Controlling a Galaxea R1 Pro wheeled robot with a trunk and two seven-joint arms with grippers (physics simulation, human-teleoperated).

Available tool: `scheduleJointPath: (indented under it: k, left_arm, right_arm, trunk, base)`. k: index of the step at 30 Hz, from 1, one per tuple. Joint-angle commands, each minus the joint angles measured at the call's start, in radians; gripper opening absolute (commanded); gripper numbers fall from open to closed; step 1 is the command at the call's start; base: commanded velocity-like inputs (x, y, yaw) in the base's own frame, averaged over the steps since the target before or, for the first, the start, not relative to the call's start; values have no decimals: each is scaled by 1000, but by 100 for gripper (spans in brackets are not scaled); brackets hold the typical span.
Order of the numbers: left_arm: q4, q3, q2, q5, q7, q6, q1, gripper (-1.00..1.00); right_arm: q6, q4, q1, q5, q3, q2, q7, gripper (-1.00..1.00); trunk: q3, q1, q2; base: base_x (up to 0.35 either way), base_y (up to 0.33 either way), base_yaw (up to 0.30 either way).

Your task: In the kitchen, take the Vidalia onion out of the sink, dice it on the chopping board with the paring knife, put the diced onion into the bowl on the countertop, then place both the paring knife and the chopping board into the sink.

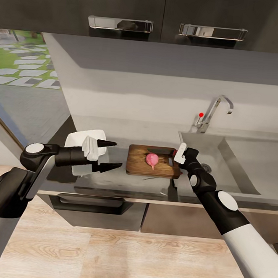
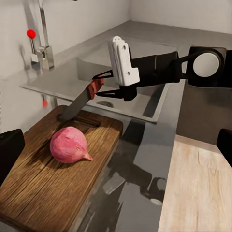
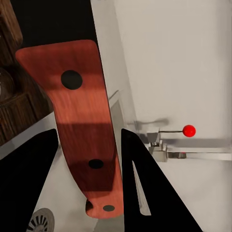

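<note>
**Ana:** Right gripper was clamped on the knife by its reddish-brown handle, and the dark blade sloped down so that its tip sat at the far end of the board, near the slot. What was the left gripper doing?

**Ben:** It hung spread wide and empty over the counter, in front of the bowl and just left of the board. The onion lay whole on the middle of the board, already out of the sink, so I judged dicing to be the step in hand.

**Ana:** How should it have been done well?

**Ben:** Largest matter first: the board lay close beside the basin edge, so any push should have gone straight down and not sideways. Next, the blade needed swinging across from the board's end to above the onion's widest part. Then, since the onion was round with a pointed end, it could roll; a slow, square descent would suit, I thought. The free gripper might steady it, kept well away from the blade.

**Ana:** And what was hard to make out?

**Ben:** From the head, the right gripper hid most of the knife's handle. The right wrist camera gave the handle between the dark fingers, but only the near part of the blade. I couldn't tell whether the tip truly touched the wood or floated just above it. The bowl's inside was partly behind the left gripper.
</note>
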Motion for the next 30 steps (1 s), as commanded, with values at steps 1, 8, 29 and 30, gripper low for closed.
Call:
scheduleJointPath:
  k: [1,8,29,30]
  left_arm:
    - [0,-1,1,7,1,9,-1,100]
    - [0,-2,0,7,1,8,-2,100]
    - [0,-7,-3,7,1,8,-2,100]
    - [0,-7,-3,7,1,8,-2,100]
  right_arm:
    - [5,-2,-1,11,3,-1,7,-100]
    - [4,-2,-1,11,4,-2,9,-100]
    - [1,0,3,11,21,-1,11,-100]
    - [1,0,3,11,26,-2,11,-100]
  trunk:
    - [-2,1,-2]
    - [-2,1,-2]
    - [-2,1,-2]
    - [-2,1,-2]
  base:
    - [0,0,0]
    - [0,0,0]
    - [0,0,0]
    - [0,0,0]
